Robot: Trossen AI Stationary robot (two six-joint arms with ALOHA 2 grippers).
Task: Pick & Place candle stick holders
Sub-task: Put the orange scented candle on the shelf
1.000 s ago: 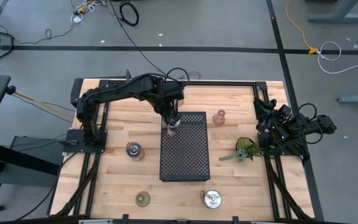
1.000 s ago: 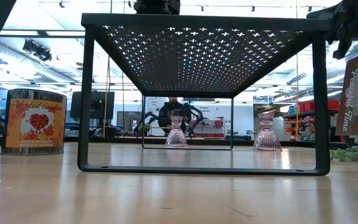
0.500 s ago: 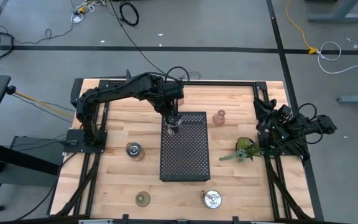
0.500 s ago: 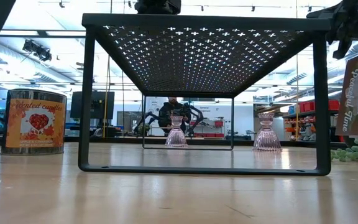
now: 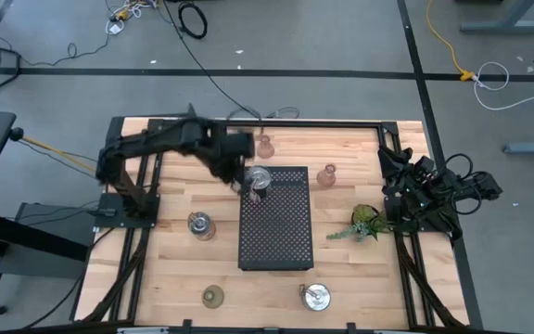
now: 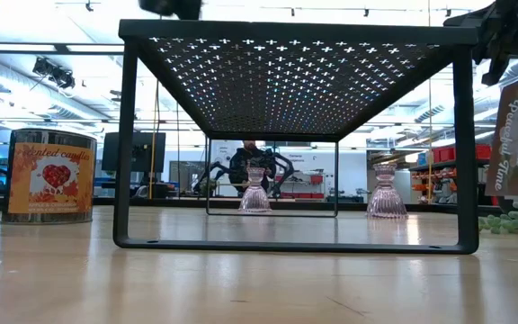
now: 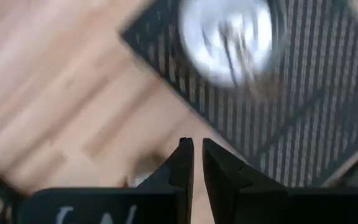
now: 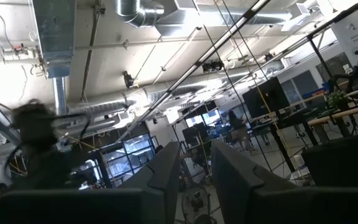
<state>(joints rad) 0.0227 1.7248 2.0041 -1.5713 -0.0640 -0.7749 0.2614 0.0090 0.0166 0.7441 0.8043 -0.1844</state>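
A silvery holder (image 5: 260, 178) stands on the far left corner of the black perforated tray (image 5: 276, 232); it also shows in the left wrist view (image 7: 229, 37). My left gripper (image 5: 240, 182) is shut and empty just left of the tray, over the wood (image 7: 197, 149). Two pink holders (image 5: 265, 146) (image 5: 327, 174) stand on the table by the tray's far end. Another silvery holder (image 5: 199, 224) stands left of the tray, a third (image 5: 316, 297) at the near edge, and the olive-green one (image 5: 213, 296) near it. My right gripper (image 8: 196, 155) is part open, parked at the table's right edge.
A green plant sprig (image 5: 364, 223) lies right of the tray. The tray stands on legs (image 6: 126, 144), with open room under it. The right arm (image 5: 429, 190) is folded at the right edge. Bare wood lies between the tray and the near edge.
My left arm has drawn back fast from above the tray's far left corner toward the table's left edge. The silvery holder stays standing on that corner. The pink holder behind the tray, covered by the arm before, now shows.
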